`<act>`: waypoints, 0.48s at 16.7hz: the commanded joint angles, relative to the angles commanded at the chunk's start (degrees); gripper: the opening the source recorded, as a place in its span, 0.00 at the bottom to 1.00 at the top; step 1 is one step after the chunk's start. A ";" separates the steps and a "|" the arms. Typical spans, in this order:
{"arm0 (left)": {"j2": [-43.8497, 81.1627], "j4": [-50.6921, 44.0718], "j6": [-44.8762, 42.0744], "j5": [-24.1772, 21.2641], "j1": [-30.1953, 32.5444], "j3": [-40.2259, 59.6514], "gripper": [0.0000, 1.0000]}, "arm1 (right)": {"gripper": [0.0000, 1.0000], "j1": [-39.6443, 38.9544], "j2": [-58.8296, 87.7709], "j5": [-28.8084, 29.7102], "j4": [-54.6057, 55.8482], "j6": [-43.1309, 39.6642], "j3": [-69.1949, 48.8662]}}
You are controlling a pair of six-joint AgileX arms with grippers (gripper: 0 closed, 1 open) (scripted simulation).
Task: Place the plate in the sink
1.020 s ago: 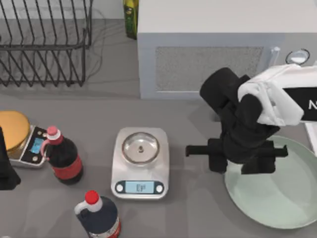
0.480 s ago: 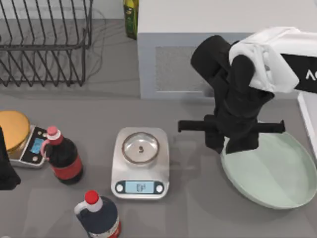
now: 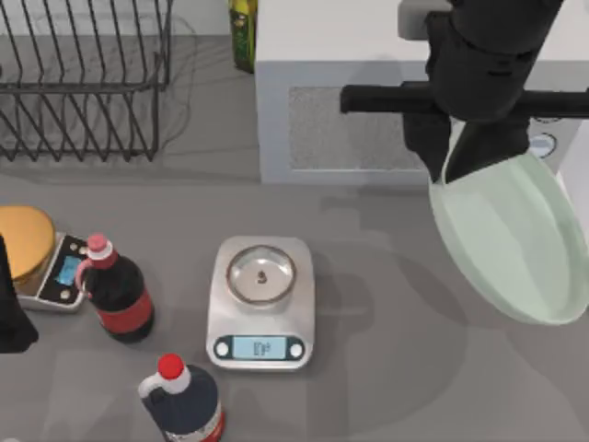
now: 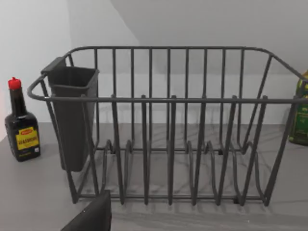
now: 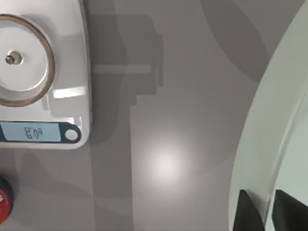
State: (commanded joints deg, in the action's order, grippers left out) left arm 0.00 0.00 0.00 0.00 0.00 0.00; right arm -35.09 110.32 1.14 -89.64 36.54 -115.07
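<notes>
Presently the plate (image 3: 511, 244) is held tilted above the table's right side, pinched at its rim by the right gripper (image 3: 448, 175); judged stiff, glossy, slip-prone, so edge grip is kept firm.

A kitchen counter: dish rack (image 3: 83, 78), microwave (image 3: 368, 101), kitchen scale (image 3: 261, 304), sauce bottles.

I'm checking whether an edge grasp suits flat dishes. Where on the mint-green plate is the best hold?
On its thin raised rim: the plate is wide and shallow, with no handle. The right gripper pinches the rim edge nearest the microwave, one finger each side, from above.
</notes>
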 joint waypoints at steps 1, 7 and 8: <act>0.00 0.00 0.00 0.00 0.00 0.00 1.00 | 0.00 0.12 -0.31 -0.01 -3.04 -0.13 -3.01; 0.00 0.00 0.00 0.00 0.00 0.00 1.00 | 0.00 0.50 -1.32 -0.03 -9.03 -0.51 -8.92; 0.00 0.00 0.00 0.00 0.00 0.00 1.00 | 0.00 0.50 -1.32 -0.03 -9.03 -0.51 -8.92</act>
State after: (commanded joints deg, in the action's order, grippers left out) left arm 0.00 0.00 0.00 0.00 0.00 0.00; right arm -34.59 109.00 1.11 -98.67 36.03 -124.00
